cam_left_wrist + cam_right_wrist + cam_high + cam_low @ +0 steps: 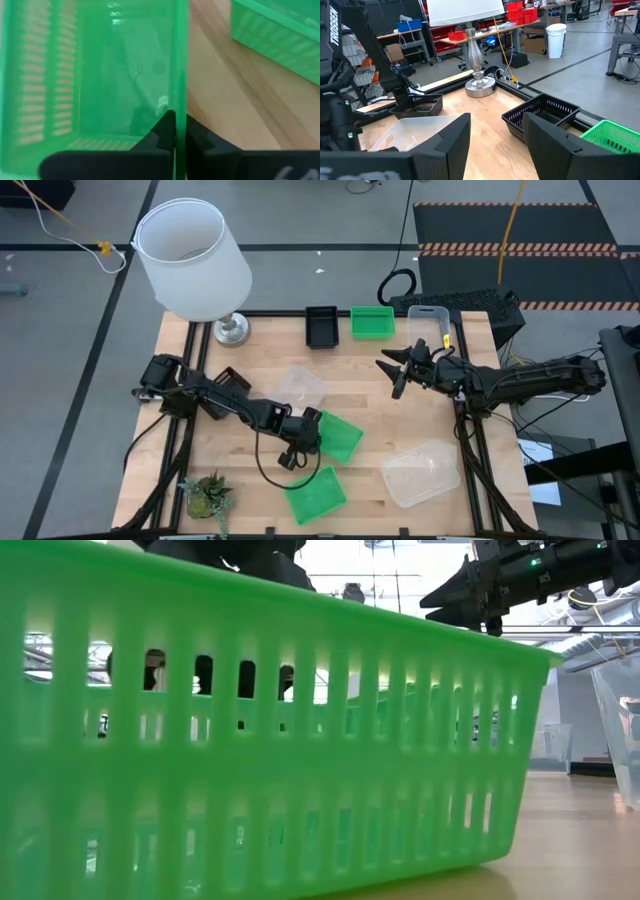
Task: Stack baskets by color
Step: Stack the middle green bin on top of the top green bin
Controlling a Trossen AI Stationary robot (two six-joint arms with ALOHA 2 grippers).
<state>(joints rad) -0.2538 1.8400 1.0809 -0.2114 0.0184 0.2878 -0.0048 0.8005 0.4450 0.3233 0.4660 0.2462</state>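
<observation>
A green basket [340,438] is mid-table, and my left gripper [312,423] is shut on its left wall; the left wrist view looks into that basket [100,75]. A second green basket [316,492] stands at the near edge and fills the low view [270,740]. At the far edge a black basket [321,326], a third green basket [372,322] and a clear basket [430,318] stand in a row. Two more clear baskets sit at the centre [300,385] and near right [422,472]. My right gripper [396,372] hangs open above the table's right half, holding nothing. My left gripper pinches the green basket's side wall at its rim [181,107], one finger [162,132] inside the basket and the other [200,135] outside. The fingers slant down onto it from the table's left. Whether the basket's bottom is on the table I cannot tell.
A big white lamp [192,260] stands at the far left corner, a small potted plant [207,495] at the near left. Another black basket [420,104] shows by the left arm in the right wrist view. Bare wood lies between the centre baskets and the right arm.
</observation>
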